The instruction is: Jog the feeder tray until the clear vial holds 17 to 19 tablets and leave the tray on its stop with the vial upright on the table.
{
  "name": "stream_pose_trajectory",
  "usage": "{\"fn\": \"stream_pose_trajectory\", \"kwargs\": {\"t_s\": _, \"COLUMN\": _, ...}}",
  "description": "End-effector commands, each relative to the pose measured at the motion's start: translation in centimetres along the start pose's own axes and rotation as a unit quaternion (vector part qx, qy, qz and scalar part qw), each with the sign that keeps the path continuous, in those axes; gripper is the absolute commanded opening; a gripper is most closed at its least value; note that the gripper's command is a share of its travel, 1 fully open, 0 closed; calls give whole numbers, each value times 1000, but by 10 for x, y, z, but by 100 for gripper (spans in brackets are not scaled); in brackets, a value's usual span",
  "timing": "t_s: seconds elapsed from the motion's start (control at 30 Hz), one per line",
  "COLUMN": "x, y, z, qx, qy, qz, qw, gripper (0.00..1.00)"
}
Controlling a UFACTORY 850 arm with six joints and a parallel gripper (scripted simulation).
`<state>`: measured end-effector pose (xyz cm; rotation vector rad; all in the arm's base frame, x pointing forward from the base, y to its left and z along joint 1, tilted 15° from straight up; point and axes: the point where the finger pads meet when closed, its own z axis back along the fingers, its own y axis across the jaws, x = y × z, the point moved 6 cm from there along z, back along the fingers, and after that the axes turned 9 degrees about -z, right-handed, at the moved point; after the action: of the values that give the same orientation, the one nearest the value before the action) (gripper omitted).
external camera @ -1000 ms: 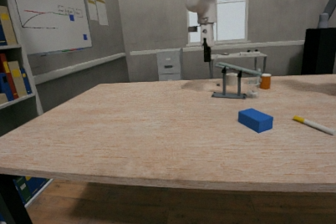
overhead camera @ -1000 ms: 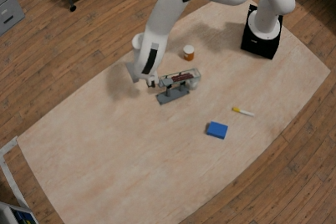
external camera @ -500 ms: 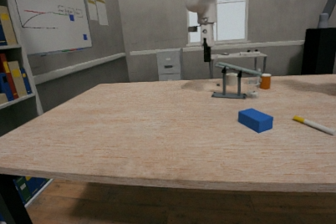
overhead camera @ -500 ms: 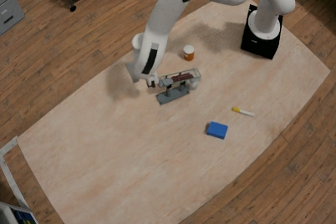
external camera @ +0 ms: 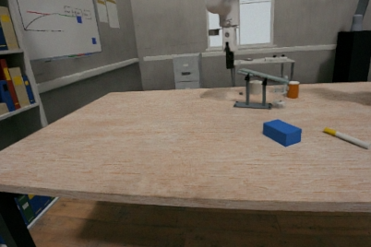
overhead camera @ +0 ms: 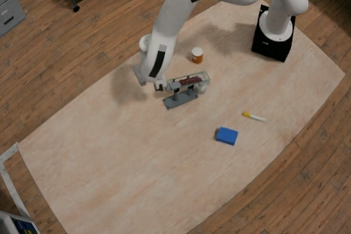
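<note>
The feeder tray (overhead camera: 189,80) is a clear trough with dark red tablets in it, on a grey stand (overhead camera: 179,99) near the table's middle. In the side view the tray (external camera: 262,75) slopes down toward the right. The clear vial (overhead camera: 199,89) stands at the tray's low end; it also shows faintly in the side view (external camera: 279,99). Its tablet count is too small to tell. My gripper (overhead camera: 159,86) is shut and empty, pointing down just off the tray's raised end; in the side view its fingertips (external camera: 229,62) hang beside and slightly above that end.
An orange bottle with a white cap (overhead camera: 197,55) stands behind the tray. A blue block (overhead camera: 227,135) and a yellow-tipped white marker (overhead camera: 254,117) lie toward the front right. The robot base (overhead camera: 272,38) is at the far right.
</note>
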<state>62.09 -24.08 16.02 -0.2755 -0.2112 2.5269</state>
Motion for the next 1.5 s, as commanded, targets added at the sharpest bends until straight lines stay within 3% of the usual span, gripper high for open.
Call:
{"fn": "stream_pose_trajectory", "kwargs": {"t_s": 0.0, "x": 16, "y": 2, "z": -4, "qx": 0, "qy": 1, "qz": 0, "qw": 1000, "gripper": 0}}
{"fn": "stream_pose_trajectory", "kwargs": {"t_s": 0.27, "x": 31, "y": 5, "z": -8, "qx": 0, "qy": 1, "qz": 0, "qw": 1000, "gripper": 0}}
{"fn": "stream_pose_trajectory", "kwargs": {"t_s": 0.47, "x": -5, "y": -1, "z": 2, "qx": 0, "qy": 1, "qz": 0, "qw": 1000, "gripper": 0}}
{"fn": "stream_pose_trajectory", "kwargs": {"t_s": 1.47, "x": -5, "y": -1, "z": 2, "qx": 0, "qy": 1, "qz": 0, "qw": 1000, "gripper": 0}}
